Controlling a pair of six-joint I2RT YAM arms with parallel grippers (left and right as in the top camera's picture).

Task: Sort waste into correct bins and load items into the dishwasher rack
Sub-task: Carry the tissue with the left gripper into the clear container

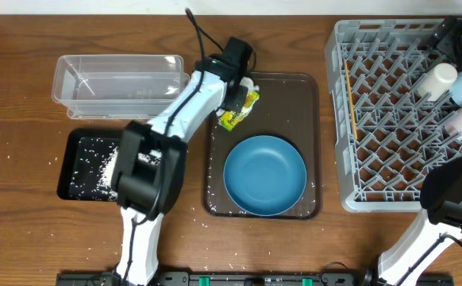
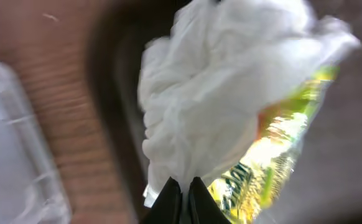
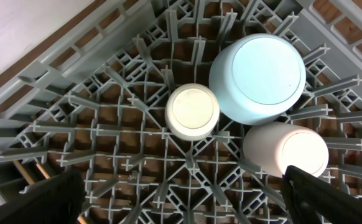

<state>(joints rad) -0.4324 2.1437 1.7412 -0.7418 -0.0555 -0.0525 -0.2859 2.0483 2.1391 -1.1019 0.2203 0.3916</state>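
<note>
The left gripper (image 2: 183, 184) is clenched on the edge of a napkin (image 2: 212, 87) at the brown tray's (image 1: 302, 87) corner nearest the tub (image 1: 120, 75), the wrapper (image 2: 274, 155) against it. So thin a pinch could slip, or the wrapper could snag and drop. The right gripper (image 3: 187, 196) hangs spread wide over the rack (image 1: 374, 119); only the wood-grain table (image 1: 17, 95) shows, no room beyond.

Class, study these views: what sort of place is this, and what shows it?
Probably a dish-clearing workstation, perhaps a robotics lab mock-up: a grey dishwasher rack holding upturned cups, a brown tray carrying a blue bowl, and robot arms at a wooden table.
</note>
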